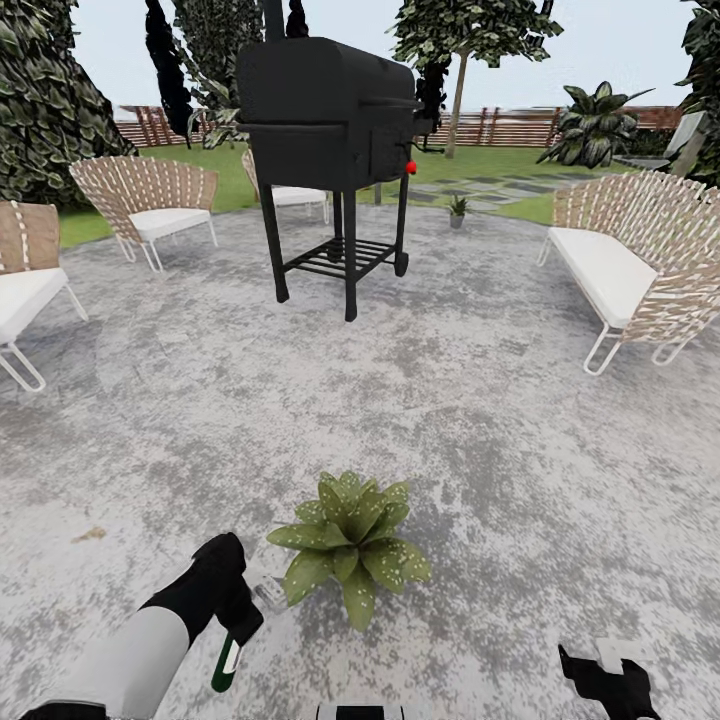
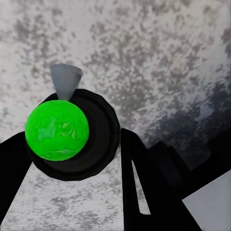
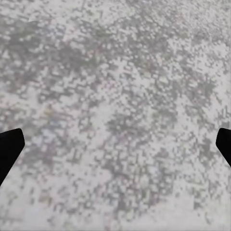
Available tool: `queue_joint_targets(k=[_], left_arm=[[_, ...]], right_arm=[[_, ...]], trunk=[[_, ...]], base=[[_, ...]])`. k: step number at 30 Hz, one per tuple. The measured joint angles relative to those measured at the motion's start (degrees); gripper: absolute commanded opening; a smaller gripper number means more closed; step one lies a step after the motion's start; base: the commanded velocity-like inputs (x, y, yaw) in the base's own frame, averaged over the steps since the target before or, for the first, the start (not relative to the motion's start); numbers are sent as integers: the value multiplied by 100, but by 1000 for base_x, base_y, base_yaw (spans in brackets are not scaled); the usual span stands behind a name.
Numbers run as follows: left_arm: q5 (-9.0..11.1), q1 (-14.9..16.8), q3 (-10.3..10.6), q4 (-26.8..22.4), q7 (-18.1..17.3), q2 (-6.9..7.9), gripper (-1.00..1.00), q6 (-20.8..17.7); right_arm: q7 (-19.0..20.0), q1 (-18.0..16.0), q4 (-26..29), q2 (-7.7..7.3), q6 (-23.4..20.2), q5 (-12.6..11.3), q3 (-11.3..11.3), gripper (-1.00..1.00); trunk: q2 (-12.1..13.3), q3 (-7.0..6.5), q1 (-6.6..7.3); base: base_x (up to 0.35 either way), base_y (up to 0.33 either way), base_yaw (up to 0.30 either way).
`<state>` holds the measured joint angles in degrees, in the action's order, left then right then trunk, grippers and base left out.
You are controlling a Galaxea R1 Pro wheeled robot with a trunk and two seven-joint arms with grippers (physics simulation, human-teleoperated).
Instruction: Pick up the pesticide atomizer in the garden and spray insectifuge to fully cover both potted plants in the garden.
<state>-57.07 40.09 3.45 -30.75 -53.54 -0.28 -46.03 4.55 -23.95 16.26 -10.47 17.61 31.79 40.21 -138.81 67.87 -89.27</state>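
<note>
The left gripper [image 1: 243,610] has its jaws clenched on the pesticide atomizer [image 1: 226,663], just beside a potted plant [image 1: 350,545] flecked with insectifuge [image 1: 400,560] on the patio [image 1: 480,440]. A second potted plant [image 1: 458,210] stands at the patio's far edge. The right gripper [image 1: 605,672] hangs with jaws released.

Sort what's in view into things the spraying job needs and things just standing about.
Job:
atomizer in the left gripper
near plant, leaves speckled white
far plant by the grass

Standing about:
grill
wicker seats
fence
</note>
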Motion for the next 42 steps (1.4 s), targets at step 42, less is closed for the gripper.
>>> queue_joint_targets(k=[42], left_arm=[[-267, 437, 1037, 25, -942, -322, -100, 0]], right_arm=[[0, 0, 2, 0, 0, 5, -1, 100]], trunk=[[0, 0, 0]], base=[[11, 22, 0]])
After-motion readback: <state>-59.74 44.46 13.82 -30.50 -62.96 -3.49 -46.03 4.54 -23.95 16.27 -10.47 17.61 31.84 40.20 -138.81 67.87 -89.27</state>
